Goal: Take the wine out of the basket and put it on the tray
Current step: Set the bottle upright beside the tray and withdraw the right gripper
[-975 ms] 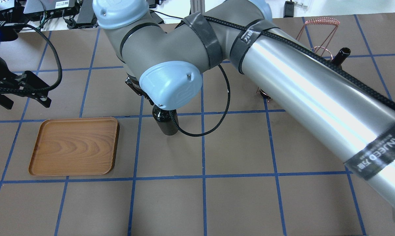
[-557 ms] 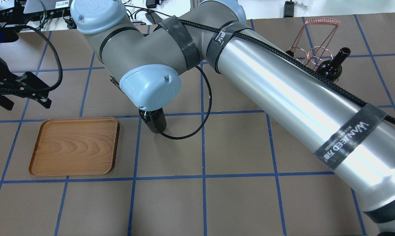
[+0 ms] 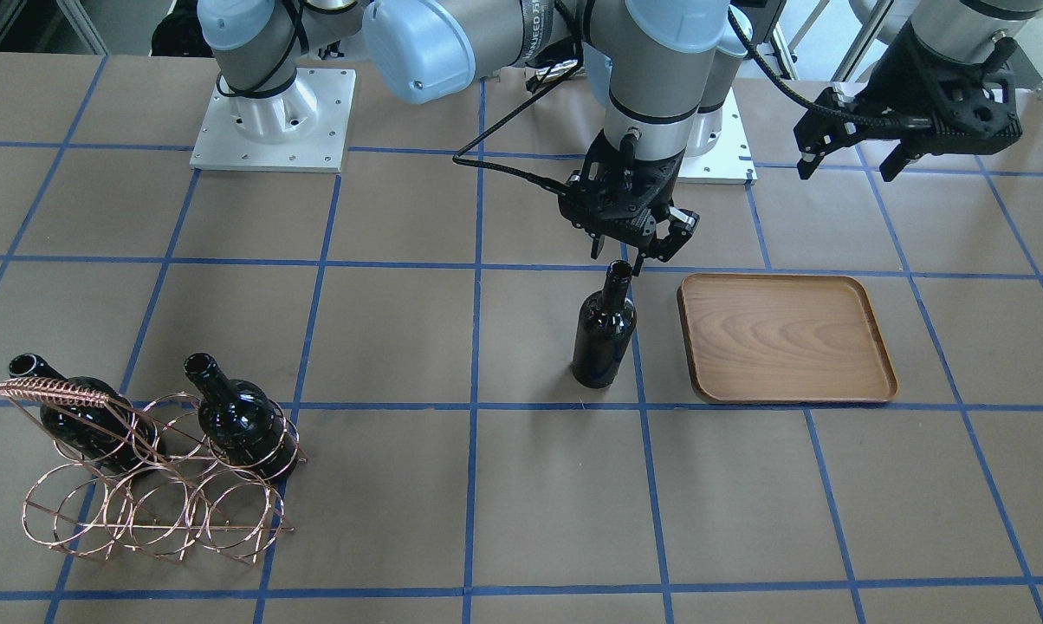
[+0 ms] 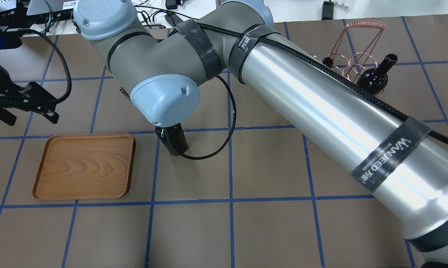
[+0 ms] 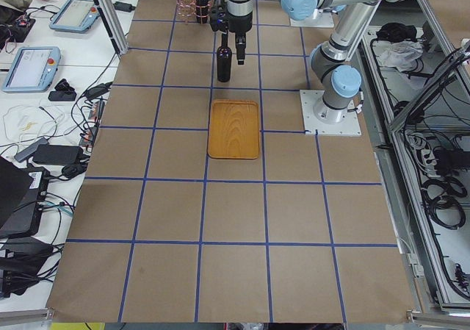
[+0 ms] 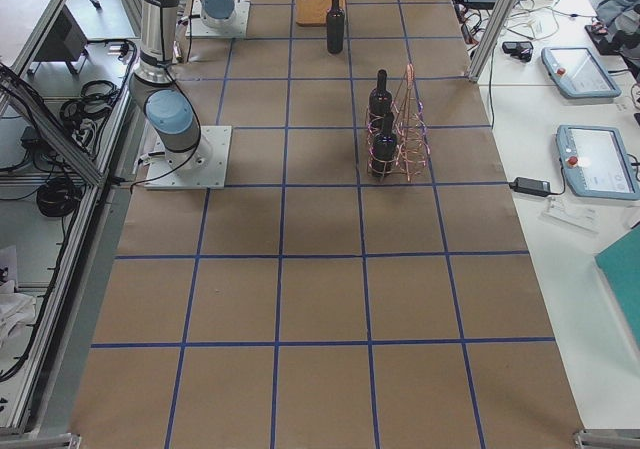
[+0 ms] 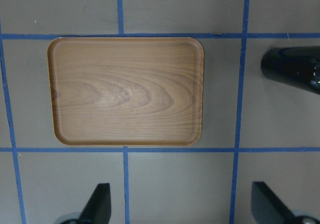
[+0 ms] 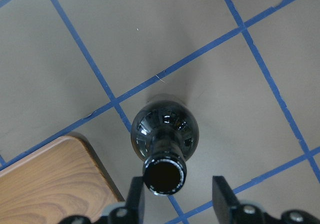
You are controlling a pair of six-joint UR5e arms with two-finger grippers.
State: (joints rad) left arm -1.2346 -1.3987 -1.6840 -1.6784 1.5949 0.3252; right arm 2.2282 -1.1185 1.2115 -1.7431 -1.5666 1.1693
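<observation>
Lower left of the front-facing frame, the copper wire basket (image 3: 149, 507) sits nearest the camera with two dark wine bottles (image 3: 240, 420) (image 3: 88, 420) slotted in its rings, necks pointing up and away. At mid-frame the third wine bottle (image 3: 604, 334) stands upright on the brown table, just beside the wooden tray (image 3: 786, 338) but not on it; the tray holds nothing. Directly above the bottle's uncorked mouth hangs the right gripper (image 3: 632, 253), its fingers spread and gripping nothing — the wrist view shows the mouth sitting close to one finger (image 8: 135, 196), not centred in the gap. Farther back, at upper right, the left gripper (image 3: 846, 165) hovers over bare table, its fingers also spread.

The job looks unfinished while the bottle is short of the tray. The likely trouble is a topple: a tall, narrow bottle met off-centre would be shoved by the first finger to touch — and its base could catch the tray's raised rim if carried across too low.
</observation>
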